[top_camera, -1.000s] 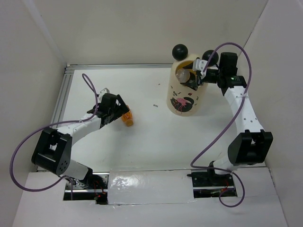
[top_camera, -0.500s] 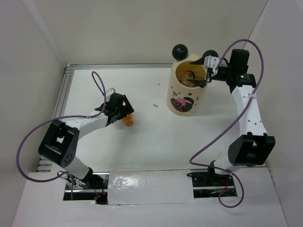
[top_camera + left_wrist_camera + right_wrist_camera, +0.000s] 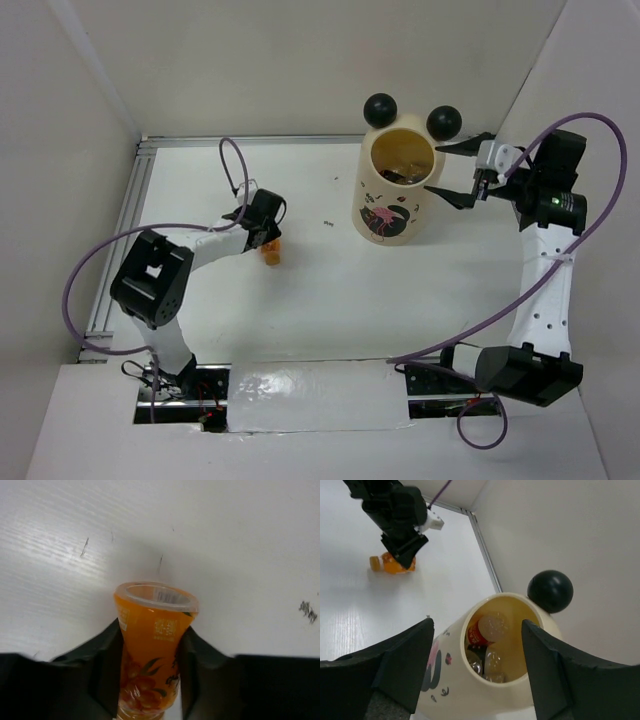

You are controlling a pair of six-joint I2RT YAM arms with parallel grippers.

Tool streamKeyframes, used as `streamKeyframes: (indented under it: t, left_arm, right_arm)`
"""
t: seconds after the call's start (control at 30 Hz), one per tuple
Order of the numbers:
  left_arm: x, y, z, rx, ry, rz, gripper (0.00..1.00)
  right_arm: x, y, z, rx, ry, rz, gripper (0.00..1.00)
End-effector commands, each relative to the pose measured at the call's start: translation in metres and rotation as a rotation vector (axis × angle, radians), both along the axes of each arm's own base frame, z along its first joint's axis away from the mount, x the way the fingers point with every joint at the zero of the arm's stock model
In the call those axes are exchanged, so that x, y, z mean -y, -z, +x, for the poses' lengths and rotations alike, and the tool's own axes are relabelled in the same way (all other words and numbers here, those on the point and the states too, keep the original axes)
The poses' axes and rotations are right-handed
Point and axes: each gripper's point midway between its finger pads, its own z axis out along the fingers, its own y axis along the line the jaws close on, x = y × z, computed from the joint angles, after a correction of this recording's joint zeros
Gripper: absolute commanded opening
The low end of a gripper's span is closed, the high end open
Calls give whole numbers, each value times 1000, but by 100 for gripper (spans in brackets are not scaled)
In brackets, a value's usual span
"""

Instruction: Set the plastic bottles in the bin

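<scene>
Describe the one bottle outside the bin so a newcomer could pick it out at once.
Find the tall cream bin with two black ball ears at the far side of the white table, then look left to the left arm's pincer. Clasped in it is a short orange bottle with a fruit print: the only bottle outside the bin, and the only orange one in view.

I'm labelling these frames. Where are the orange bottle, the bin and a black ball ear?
orange bottle [image 3: 152,645]: left wrist view, on its orange body.
bin [image 3: 385,222]: top external view, on its printed outer wall.
black ball ear [image 3: 550,591]: right wrist view, centre of the ball.
</scene>
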Motion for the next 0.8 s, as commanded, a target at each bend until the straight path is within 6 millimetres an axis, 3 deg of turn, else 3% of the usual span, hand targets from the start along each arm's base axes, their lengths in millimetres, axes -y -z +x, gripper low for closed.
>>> streamKeyframes:
  t: [0.0, 0.03, 0.07, 0.1, 0.13, 0.17, 0.23, 0.27, 0.3, 0.33, 0.37, 0.4, 0.47, 0.53, 0.63, 0.7, 0.73, 0.77]
  left_arm:
    - [12, -56, -7, 138, 71, -4, 26]
    - [30, -78, -11, 193, 139, -19, 18]
    - [39, -113, -17, 271, 175, -63, 16]
    - [50, -136, -20, 322, 212, -89, 14]
    - [75, -165, -26, 395, 291, -144, 10]
    - [88, -197, -27, 468, 344, -171, 10]
    - [117, -246, -39, 581, 449, -244, 7]
    - [133, -290, -42, 684, 509, -294, 6]
    - [144, -310, -44, 733, 550, -318, 4]
    - [162, -319, -47, 760, 594, -334, 1]
    - [174, -333, -49, 798, 645, -340, 1]
    - [184, -370, -49, 904, 662, -378, 1]
    - [210, -375, -43, 967, 701, -360, 1]
    - [222, -411, -37, 1112, 683, -375, 1]
    - [252, -414, -18, 1184, 659, -322, 3]
    - [258, -432, -10, 1250, 617, -307, 3]
    - [273, -414, -2, 1235, 618, -287, 5]
    - [274, -413, 4, 1248, 594, -268, 7]
  right_arm:
    - [1, 2, -19, -67, -25, 59, 77]
    - [2, 2, -18, -72, -10, 53, 72]
    - [10, 4, -15, -84, 29, 49, 68]
    - [12, 7, -13, -96, 49, 43, 63]
    - [13, 9, -12, -131, 66, 48, 58]
    - [20, 12, -7, -151, 111, 42, 45]
    - [24, 16, -4, -197, 149, 45, 34]
    - [25, 19, -3, -251, 172, 62, 26]
    - [29, 22, 0, -273, 207, 57, 10]
    - [30, 23, -1, -277, 229, 49, 3]
    - [33, 31, -1, -293, 249, 43, 0]
    - [39, 41, 4, -324, 293, 34, 0]
    - [41, 62, 2, -383, 315, 31, 0]
    - [41, 78, -3, -414, 326, 13, 0]
    - [39, 102, -13, -471, 325, 2, 0]
    - [39, 115, -16, -502, 325, -6, 0]
    - [39, 117, -19, -518, 324, -3, 0]
    - [38, 122, -20, -532, 320, -3, 0]
